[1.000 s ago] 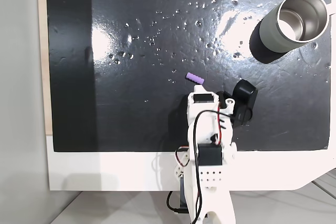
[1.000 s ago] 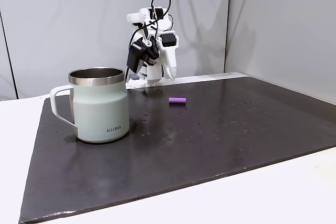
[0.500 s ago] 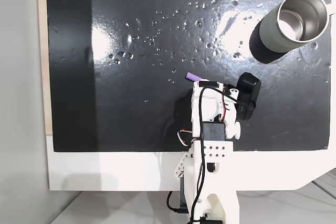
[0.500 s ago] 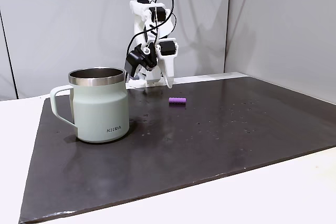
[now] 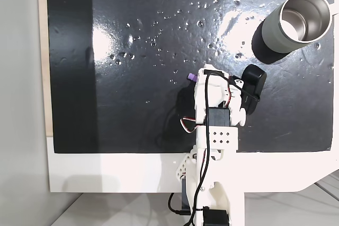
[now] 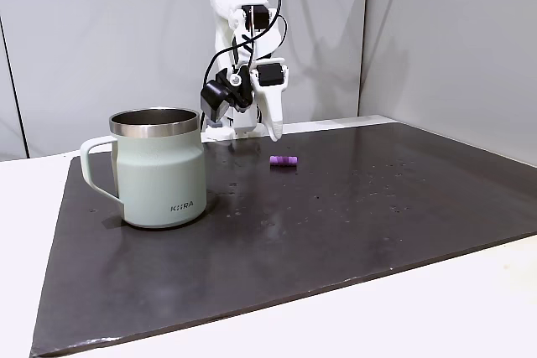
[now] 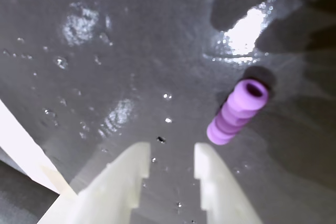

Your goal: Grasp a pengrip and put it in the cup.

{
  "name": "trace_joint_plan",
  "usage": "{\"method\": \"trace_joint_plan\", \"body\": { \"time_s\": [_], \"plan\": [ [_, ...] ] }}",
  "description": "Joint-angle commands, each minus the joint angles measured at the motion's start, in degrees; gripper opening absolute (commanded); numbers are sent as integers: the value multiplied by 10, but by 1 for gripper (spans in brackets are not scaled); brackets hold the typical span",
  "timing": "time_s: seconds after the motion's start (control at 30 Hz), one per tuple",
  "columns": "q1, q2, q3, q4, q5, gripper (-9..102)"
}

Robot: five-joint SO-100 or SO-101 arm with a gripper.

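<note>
Wrist view: tool (image 7: 170, 156) parted, pengrip (image 7: 237, 112) just beyond, untouched.

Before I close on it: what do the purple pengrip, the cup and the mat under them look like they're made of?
The pengrip looks like soft matte rubber or silicone: ribbed, hollow-ended, no glare. The cup appears to be metal, with a shiny steel rim and inside, and a matte grey-green coat outside. The mat is a dark, glossy sheet with strong reflections and small pits, possibly plastic or rubber.
</note>
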Motion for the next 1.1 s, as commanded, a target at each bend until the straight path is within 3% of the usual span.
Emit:
{"method": "trace_joint_plan", "body": {
  "time_s": [0.0,0.47,1.07],
  "plan": [
    [-15,-11,-40,20,7,13],
    [-18,-107,-94,62,5,21],
    [-32,-200,-108,86,6,21]
  ]
}}
